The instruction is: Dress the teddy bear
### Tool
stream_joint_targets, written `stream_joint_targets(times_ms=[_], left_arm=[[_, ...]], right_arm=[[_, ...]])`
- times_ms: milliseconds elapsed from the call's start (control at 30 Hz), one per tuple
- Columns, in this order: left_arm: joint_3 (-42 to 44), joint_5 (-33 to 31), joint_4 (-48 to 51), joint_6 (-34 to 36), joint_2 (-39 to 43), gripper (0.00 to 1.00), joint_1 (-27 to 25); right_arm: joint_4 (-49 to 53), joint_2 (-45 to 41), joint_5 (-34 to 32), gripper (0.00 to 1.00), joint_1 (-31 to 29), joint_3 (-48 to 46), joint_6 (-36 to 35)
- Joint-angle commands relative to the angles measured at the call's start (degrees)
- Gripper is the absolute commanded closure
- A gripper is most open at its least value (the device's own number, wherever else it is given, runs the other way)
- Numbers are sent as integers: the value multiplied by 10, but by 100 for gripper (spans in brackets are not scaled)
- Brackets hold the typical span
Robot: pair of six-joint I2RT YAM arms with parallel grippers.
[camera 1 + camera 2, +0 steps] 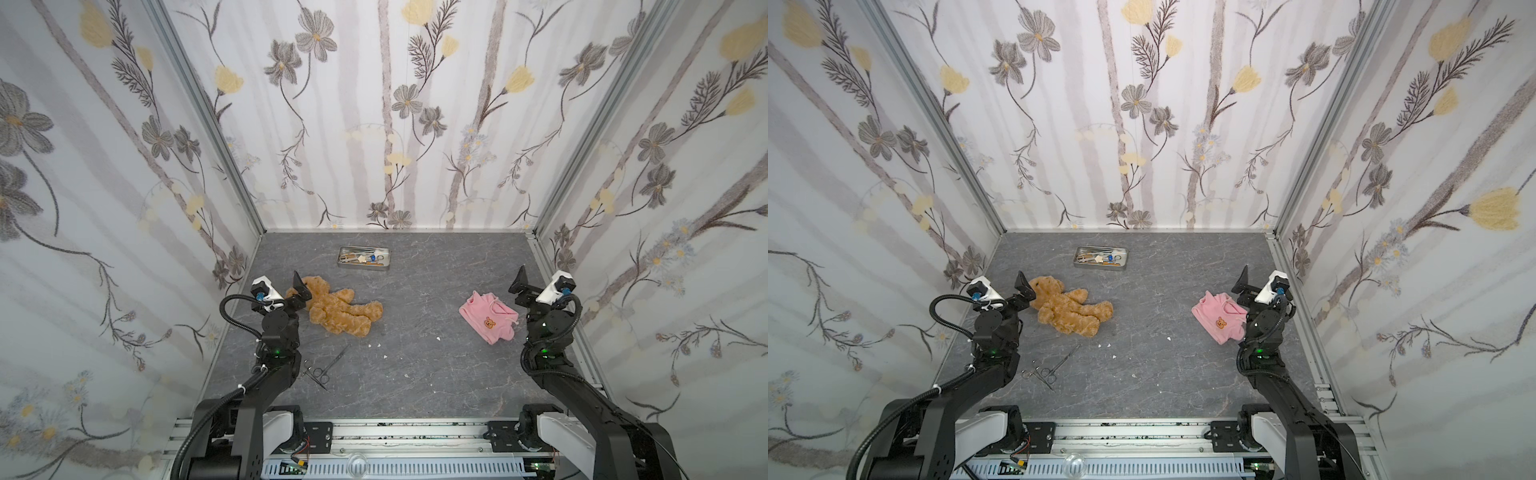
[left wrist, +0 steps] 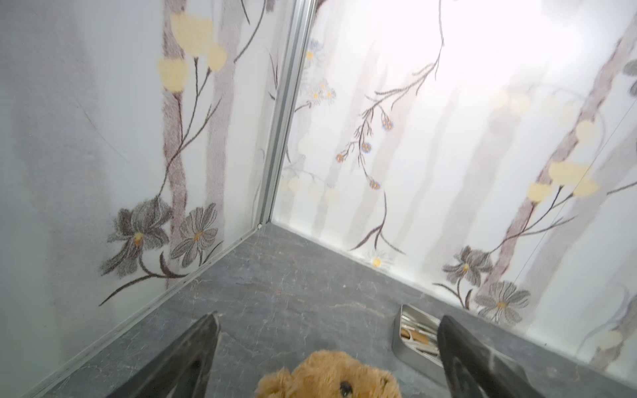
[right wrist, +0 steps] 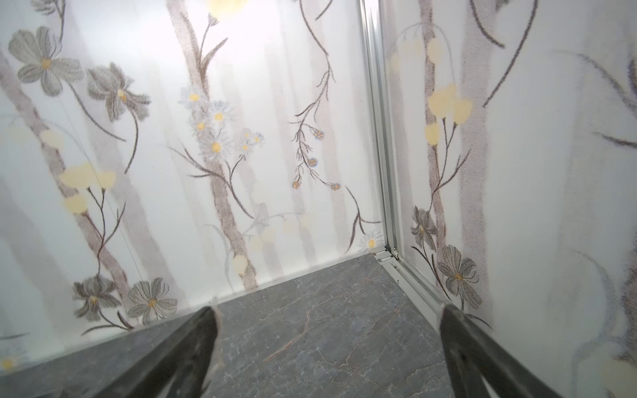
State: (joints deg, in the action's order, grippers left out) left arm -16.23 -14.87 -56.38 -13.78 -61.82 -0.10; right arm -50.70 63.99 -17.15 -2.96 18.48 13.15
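**Both pincers wide apart, bear lying bare on the left of the table**

The left gripper (image 1: 302, 289) hangs at the left side of the grey marbled table (image 1: 436, 365), its jaws spread wide and holding nothing; in the left wrist view the two dark fingers (image 2: 193, 355) stand far apart with the bear's head low between them. The teddy bear (image 1: 336, 309) lies flat on the table in both top views, head toward the left gripper (image 1: 1023, 289) and legs stretched to the right, wearing nothing; its dark eye shows in the wrist view (image 2: 331, 375); whether a finger touches the fur is hard to judge from above, perhaps just beside it. Nearer the robot than the bear, a pair of metal forceps (image 1: 322, 365) lies crossed on the table. Behind the bear, toward the back wall, sits a shallow metal tray (image 1: 363, 268) of small tools. A few white crumbs (image 1: 376, 345) dot the middle of the table. Well apart from the bear, on the right, the pink shirt (image 1: 488, 318) lies crumpled with its orange bear-face emblem (image 1: 489, 322) up. Just beside the shirt, the right gripper (image 1: 523, 286) is raised with its jaws parted and empty; the right wrist view shows only bare table between its fingers (image 3: 193, 351).
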Motion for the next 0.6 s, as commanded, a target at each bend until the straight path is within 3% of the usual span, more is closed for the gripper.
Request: stream_joint_targets(times_ms=[0,100,233,400,567], left_arm=[[-45,77,172,-106,36,0,-1],[-93,140,274,-178,44,1,-15],[-153,161,412,-199,29,1,-55],[-167,175,455,-196,34,1,-73],[-173,175,455,-192,37,0,-73]], right_arm=[[224,-15,-35,6,-23,36,164],[341,15,-31,9,-69,81,202],[468,114,43,12,-90,147,221],[458,210,100,16,-104,164,240],[463,298,79,20,-129,216,229]])
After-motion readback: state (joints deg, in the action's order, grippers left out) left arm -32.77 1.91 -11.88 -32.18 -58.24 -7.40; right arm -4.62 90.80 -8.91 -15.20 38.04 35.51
